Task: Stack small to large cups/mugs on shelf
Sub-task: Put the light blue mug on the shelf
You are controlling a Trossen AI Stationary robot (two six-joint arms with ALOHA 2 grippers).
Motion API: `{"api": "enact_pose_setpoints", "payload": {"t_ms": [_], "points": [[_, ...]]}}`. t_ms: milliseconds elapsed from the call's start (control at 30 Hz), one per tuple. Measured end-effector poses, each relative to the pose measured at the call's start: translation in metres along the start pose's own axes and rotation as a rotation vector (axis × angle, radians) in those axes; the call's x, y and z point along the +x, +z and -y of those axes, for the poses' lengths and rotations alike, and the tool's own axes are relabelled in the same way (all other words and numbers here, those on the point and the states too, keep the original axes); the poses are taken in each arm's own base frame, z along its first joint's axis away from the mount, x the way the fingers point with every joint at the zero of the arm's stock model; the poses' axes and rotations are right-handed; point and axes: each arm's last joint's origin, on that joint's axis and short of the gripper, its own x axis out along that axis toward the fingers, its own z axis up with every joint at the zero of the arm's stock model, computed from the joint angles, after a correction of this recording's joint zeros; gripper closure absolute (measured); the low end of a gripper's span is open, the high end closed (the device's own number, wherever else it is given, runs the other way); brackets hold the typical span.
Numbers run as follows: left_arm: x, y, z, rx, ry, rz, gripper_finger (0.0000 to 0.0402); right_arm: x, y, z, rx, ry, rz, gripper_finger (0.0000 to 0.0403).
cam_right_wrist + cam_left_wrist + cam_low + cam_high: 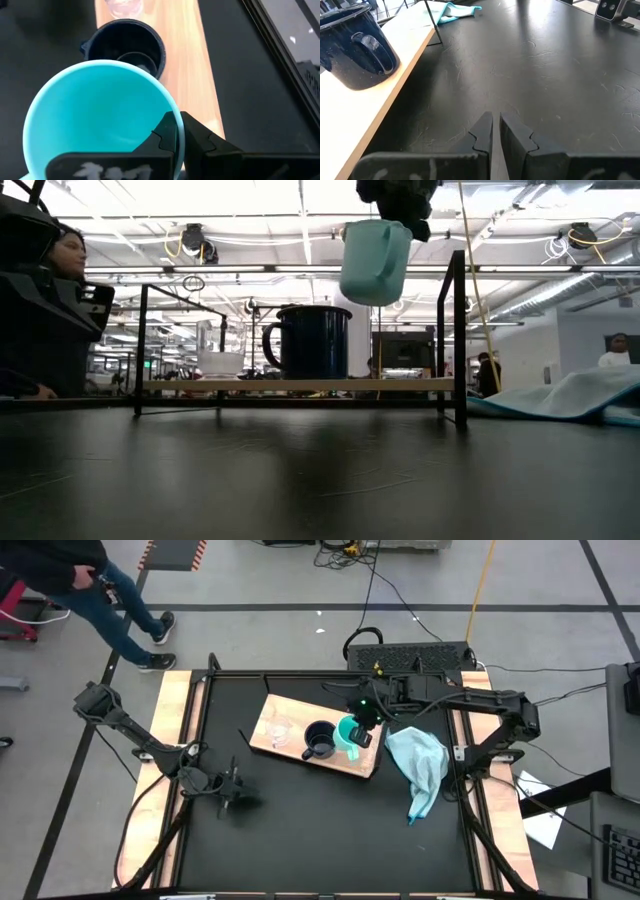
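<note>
Large turquoise handled mug [374, 262], pinched at its rim by the right gripper [179, 131], hangs clear above the light-brown wooden shelf [300, 753], just beside the dark-blue handled mug [319, 741]; left gripper [495, 131] nearly closed, empty.

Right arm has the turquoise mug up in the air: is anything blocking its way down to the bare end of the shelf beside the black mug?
Nothing visible does. The right gripper holds the turquoise mug above the shelf, beside the black mug; the board there looks bare.
</note>
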Motion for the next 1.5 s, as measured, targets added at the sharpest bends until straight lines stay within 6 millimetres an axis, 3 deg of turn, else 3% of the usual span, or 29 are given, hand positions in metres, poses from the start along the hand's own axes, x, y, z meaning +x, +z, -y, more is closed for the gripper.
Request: {"api": "enact_pose_setpoints", "payload": {"t_ms": [633,1500], "points": [[0.0,0.0,0.0,0.003,0.0,0.0,0.0364,0.005,-0.011,0.004,0.097,-0.032,-0.101,0.0402],[0.0,0.0,0.001,0.0,-0.02,0.002,0.0364,0.062,-0.044,0.001,0.124,-0.011,-0.157,0.0401]]}}
